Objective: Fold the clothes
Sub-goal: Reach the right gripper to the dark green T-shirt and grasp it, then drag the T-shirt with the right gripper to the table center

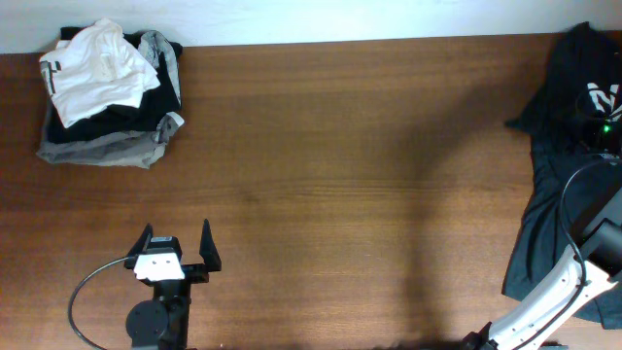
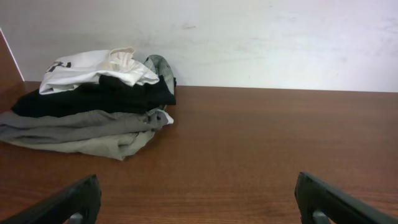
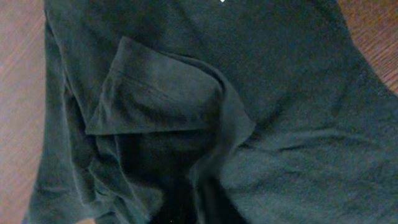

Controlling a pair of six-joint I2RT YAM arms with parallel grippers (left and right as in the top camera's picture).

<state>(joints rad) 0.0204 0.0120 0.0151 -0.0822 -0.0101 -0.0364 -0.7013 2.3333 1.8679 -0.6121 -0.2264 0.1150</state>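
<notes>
Dark shirt (image 3: 249,124) crumpled right under the right jaws, which are shut; left jaws spread wide, folded pile (image 2: 93,112) well ahead.

Left arm (image 1: 155,316) was all black, white block (image 1: 158,261) at the wrist, grey cable (image 1: 74,301) looping off it. Left gripper (image 1: 176,235) had pointy black fingers (image 1: 207,243). Right arm (image 1: 544,301) was white, black cable (image 1: 565,199), tiny green light (image 1: 605,127).

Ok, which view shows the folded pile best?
Left wrist: the folded pile sits side-on, its white, black and grey layers distinct. Overhead shows it top-down in the corner. Right wrist shows only the dark shirt.
</notes>
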